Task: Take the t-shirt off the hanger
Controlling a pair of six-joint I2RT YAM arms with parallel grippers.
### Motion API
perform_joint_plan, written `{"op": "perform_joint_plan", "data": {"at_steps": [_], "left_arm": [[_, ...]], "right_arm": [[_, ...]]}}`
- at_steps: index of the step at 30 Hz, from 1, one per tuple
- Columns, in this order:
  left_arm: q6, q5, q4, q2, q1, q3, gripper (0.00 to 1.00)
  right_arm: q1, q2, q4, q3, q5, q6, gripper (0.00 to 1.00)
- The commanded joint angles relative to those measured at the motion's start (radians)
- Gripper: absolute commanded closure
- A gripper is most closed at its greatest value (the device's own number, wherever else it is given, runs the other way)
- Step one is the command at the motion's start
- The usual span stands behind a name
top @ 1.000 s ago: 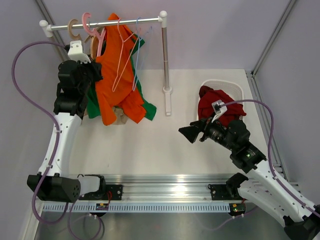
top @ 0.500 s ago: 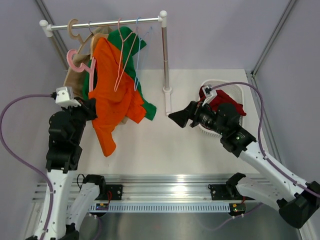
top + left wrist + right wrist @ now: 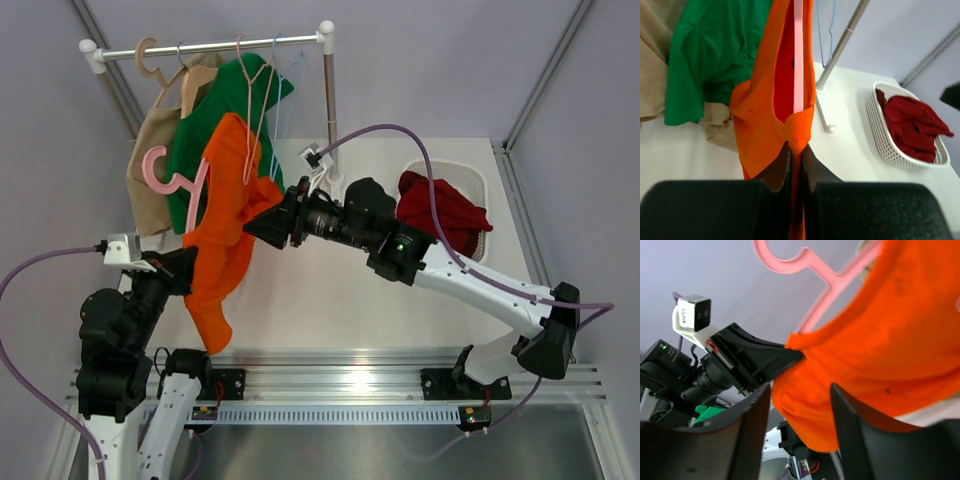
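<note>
Crowded at the rack, open in front
The right arm (image 3: 470,282) crosses mid-table to the t-shirt (image 3: 225,240). The green shirt (image 3: 215,120) and post (image 3: 330,110) crowd behind, with bare table (image 3: 300,320) in front.

No text, label, brand, number or sign is legible in any view. The t-shirt (image 3: 225,230) is plain orange cloth and the hanger (image 3: 798,60) is plain pink plastic. Any markings on the arms are too small and blurred to read.
</note>
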Motion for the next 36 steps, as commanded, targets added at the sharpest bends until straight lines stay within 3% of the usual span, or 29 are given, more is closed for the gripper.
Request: {"op": "perform_joint_plan", "data": {"at_steps": [1,3,5,6,7,9,22,27,29,30,31,32,34,36], "left_arm": [[0.035,0.114,-0.003,-0.026,-0.014,0.080,1.00],[0.053,0.113,-0.043,-0.032,-0.024,0.121,1.00],[0.052,0.096,-0.060,-0.049,-0.041,0.141,1.00],[0.046,0.103,-0.059,-0.055,-0.043,0.148,1.00],[0.038,0.112,-0.056,-0.060,-0.043,0.145,1.00],[0.027,0.141,-0.054,-0.061,-0.041,0.131,1.00],[0.012,0.235,0.001,-0.094,-0.058,0.077,1.00],[-0.016,0.301,0.038,-0.107,-0.060,0.040,1.00],[-0.014,0.284,0.038,-0.111,-0.060,0.036,1.00],[-0.009,0.274,0.038,-0.114,-0.060,0.039,1.00],[-0.003,0.258,0.036,-0.117,-0.060,0.043,1.00],[0.010,0.214,0.035,-0.114,-0.060,0.049,1.00],[0.020,0.174,0.035,-0.111,-0.060,0.060,1.00],[0.030,0.131,0.036,-0.100,-0.060,0.066,1.00]], "right_arm": [[0.034,0.058,0.030,0.110,0.055,-0.038,0.50],[0.032,0.102,-0.081,0.169,0.060,-0.136,0.53],[0.011,0.147,-0.204,0.273,0.017,-0.153,0.49],[0.006,0.157,-0.206,0.304,-0.003,-0.138,0.44],[0.006,0.185,-0.212,0.324,-0.008,-0.112,0.26],[0.011,0.219,-0.241,0.379,-0.005,-0.072,0.18],[0.048,0.378,-0.215,0.430,0.044,0.057,0.36],[0.049,0.374,-0.140,0.391,0.034,0.080,0.55],[0.049,0.360,-0.096,0.378,0.015,0.094,0.54],[0.049,0.354,-0.091,0.364,0.004,0.097,0.47],[0.048,0.334,-0.088,0.355,-0.008,0.097,0.31],[0.049,0.320,-0.079,0.339,-0.011,0.100,0.25],[0.048,0.258,-0.050,0.258,-0.016,0.108,0.24],[0.049,0.212,-0.007,0.172,-0.003,0.113,0.32]]}}
